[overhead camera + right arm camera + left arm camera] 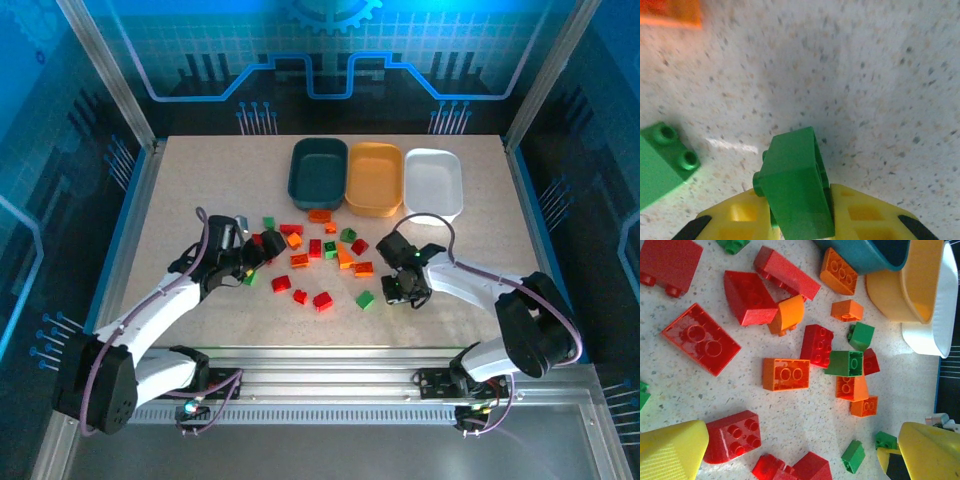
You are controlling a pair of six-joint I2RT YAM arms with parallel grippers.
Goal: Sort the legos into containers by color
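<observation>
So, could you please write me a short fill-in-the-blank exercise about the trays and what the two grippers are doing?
1. The tray standing between the dark teal tray and the white tray is ____ in colour.
2. The right gripper is shut on a lego whose colour is ____.
3. The left gripper hangs over the pile of legos with its jaws ____.

Missing words: orange; green; open.

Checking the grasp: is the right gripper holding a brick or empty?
Holding: the right wrist view shows a green lego wedged between the yellow fingers of the right gripper.
</observation>
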